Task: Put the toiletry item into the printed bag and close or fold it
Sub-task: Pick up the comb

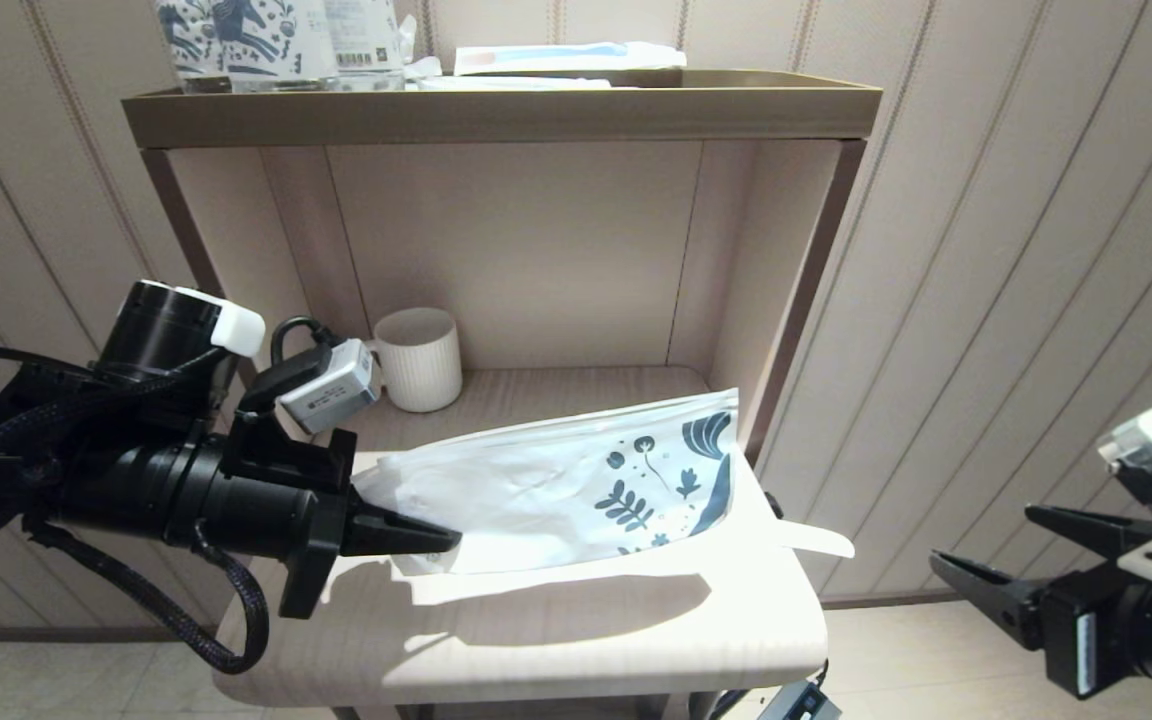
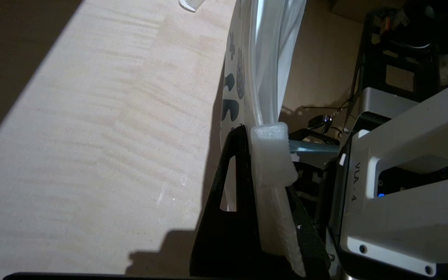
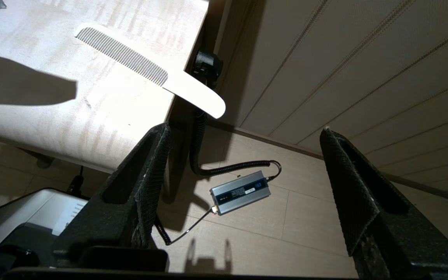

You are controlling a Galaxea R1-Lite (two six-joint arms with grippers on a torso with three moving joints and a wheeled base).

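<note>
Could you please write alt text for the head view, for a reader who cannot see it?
The left gripper holds the printed bag by one end above the table. The cream comb lies past the bag, sticking out over the table's edge, and the open right gripper waits apart, lower right. A cup stands behind.

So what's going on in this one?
The left gripper is shut on one end of the printed bag, holding it up over the table. The comb is not in the bag; it lies at the table's right edge, handle overhanging. The right gripper is open, off to the right.
</note>
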